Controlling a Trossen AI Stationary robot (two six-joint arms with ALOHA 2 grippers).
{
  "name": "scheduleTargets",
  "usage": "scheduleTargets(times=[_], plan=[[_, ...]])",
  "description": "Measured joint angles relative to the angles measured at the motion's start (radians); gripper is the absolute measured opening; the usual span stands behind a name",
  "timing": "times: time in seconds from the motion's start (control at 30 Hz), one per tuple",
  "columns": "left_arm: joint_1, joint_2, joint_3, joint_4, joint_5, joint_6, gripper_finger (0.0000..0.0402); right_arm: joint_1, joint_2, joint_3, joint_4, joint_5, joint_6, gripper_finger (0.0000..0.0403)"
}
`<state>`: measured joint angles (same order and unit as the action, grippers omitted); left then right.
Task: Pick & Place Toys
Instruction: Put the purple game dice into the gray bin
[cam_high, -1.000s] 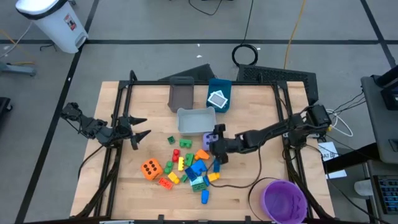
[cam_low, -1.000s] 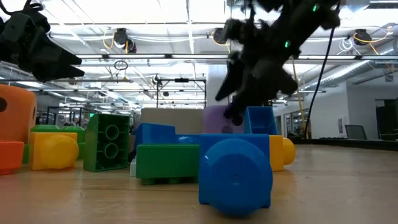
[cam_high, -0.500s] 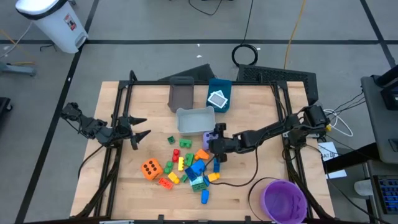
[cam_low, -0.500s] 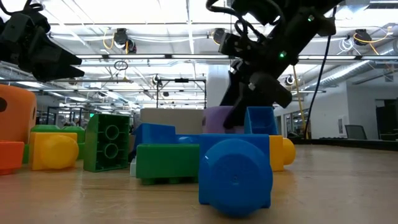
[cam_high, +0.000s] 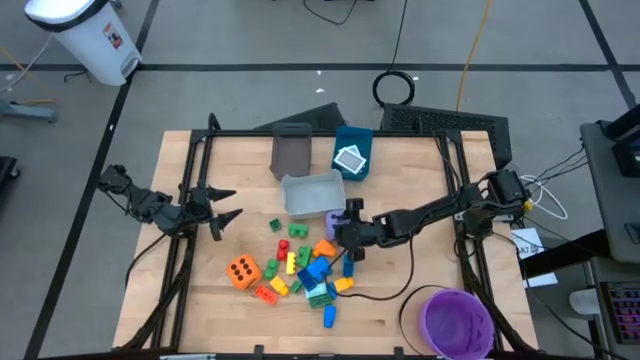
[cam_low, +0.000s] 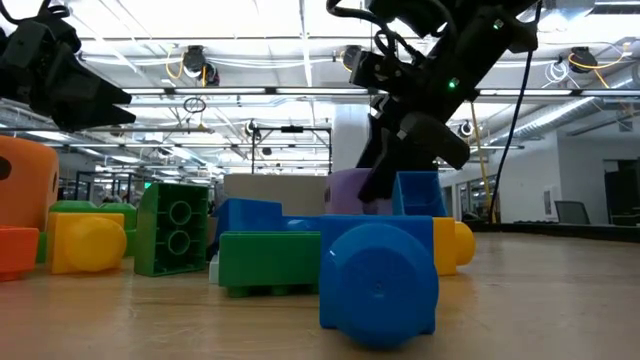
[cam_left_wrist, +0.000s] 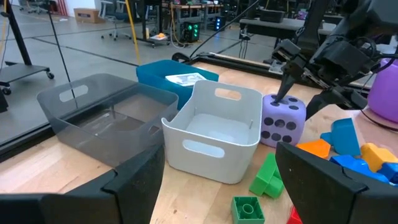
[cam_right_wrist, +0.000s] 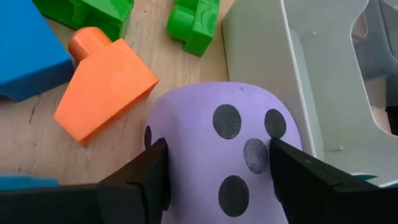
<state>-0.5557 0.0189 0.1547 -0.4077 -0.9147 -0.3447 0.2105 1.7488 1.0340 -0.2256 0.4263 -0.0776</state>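
Bricks (cam_high: 305, 270) lay heaped at centre frame in the high view, overlapping and uncountable. Left gripper (cam_high: 228, 205) hung released at left, holding nothing. One orange die (cam_high: 241, 271) sat lower left of the heap. Three bins (cam_high: 314, 194) stood above. The wrist and low views showed the right gripper (cam_right_wrist: 214, 171) at the purple die (cam_right_wrist: 224, 143).

Purple die (cam_right_wrist: 217, 162) smooth, matt, perhaps foam; bricks (cam_high: 315, 268) glossy plastic; table (cam_high: 400, 170) pale wood grain.
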Motion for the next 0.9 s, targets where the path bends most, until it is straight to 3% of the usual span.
scheduleTargets(times=[0.43,0.67,0.9], plan=[[0.0,0.0,0.0,0.0,0.0,0.0,0.031,0.079,-0.188,-0.007,0.048,-0.031,-0.018,0.0195],[0.0,0.0,0.0,0.0,0.0,0.0,0.031,0.086,-0.217,-0.018,0.233,-0.019,-0.088,0.0126],[0.0,0.0,0.0,0.0,0.0,0.0,0.031,0.086,-0.217,-0.021,0.179,-0.008,-0.073,0.0084]])
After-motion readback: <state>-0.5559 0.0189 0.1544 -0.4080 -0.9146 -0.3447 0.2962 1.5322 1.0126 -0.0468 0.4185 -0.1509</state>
